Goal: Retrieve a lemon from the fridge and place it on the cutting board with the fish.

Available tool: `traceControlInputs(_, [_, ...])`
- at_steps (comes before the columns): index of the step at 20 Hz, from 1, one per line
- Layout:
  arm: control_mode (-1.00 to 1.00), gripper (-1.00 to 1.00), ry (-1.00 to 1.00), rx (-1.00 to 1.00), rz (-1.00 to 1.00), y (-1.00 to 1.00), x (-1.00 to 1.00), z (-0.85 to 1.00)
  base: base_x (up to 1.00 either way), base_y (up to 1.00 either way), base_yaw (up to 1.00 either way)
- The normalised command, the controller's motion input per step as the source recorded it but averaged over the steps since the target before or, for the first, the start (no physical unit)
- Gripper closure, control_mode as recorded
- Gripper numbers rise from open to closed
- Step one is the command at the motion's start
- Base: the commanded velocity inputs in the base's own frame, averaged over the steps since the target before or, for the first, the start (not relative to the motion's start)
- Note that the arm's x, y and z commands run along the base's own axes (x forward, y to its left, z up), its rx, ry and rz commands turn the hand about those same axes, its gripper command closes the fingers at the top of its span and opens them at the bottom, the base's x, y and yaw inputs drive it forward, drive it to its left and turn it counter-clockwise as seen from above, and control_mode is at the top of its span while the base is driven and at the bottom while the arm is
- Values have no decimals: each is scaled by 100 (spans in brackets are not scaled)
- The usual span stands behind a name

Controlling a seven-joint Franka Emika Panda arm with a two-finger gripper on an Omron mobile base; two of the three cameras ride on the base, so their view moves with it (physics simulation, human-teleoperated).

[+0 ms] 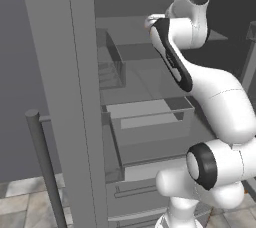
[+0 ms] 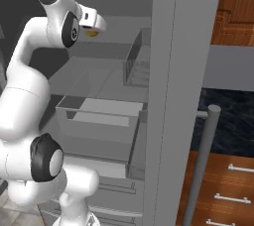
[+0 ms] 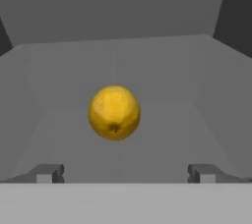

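Yellow lemon (image 3: 114,113) rests on a grey shelf (image 3: 162,75) inside the open fridge (image 2: 168,96), centred ahead of the end effector (image 3: 126,173), a placement that suits a straight reach. End effector is fully open, jaws wide either side of the fruit's line, nothing held. Arm is raised and bent forward, wrist inside the upper compartment.

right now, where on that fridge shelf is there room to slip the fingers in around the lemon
The grey shelf lies bare on both sides of the lemon, out to the side walls, and behind it to the back wall. The open gripper has a gap each side of the fruit. Nothing else crowds that shelf.
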Motion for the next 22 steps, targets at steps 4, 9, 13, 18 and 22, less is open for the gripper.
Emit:
traceControlInputs(4, [-100, -100, 5, 0, 0, 2, 54, 0, 0, 0, 0])
traceControlInputs(9, [-100, -100, 3, 0, 0, 7, 55, -1, 0, 0, 0])
traceControlInputs(13, [-100, -100, 5, 0, 0, 11, 41, -4, 0, 0, 0])
traceControlInputs(18, [-100, -100, 10, 0, 0, 7, 27, -6, 0, 0, 0])
traceControlInputs(22, [-100, -100, 16, 0, 0, 0, 2, -14, 0, 0, 0])
